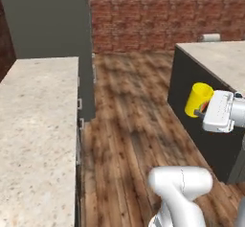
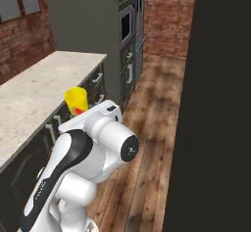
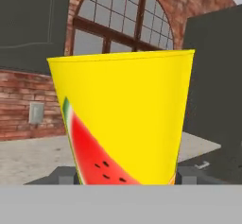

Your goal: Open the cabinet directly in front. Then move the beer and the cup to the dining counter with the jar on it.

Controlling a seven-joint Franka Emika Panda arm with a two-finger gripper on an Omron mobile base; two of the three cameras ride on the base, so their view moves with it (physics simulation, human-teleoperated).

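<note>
My gripper (image 1: 202, 107) is shut on the cup (image 1: 198, 98), a bright yellow tumbler with a watermelon slice on its side. The cup is held upright in the air beside the dark side of the dining counter (image 1: 217, 58), below its beige top. From the right base view the cup (image 2: 76, 100) rises just behind my white hand. In the hand view the cup (image 3: 125, 119) stands between the two fingertips (image 3: 64, 175), close to the camera. A dark cabinet front (image 3: 33, 24) hangs above the brick wall behind it. The beer is out of view. A small pale cylinder (image 1: 209, 38) lies at the dining counter's far end; I cannot tell whether it is the jar.
A long beige counter (image 1: 38, 125) over dark low cabinets runs along the left. A tall dark oven unit (image 2: 128, 35) stands at its far end. Wooden floor (image 1: 129, 106) lies open between the two counters, up to a brick wall (image 1: 162, 10).
</note>
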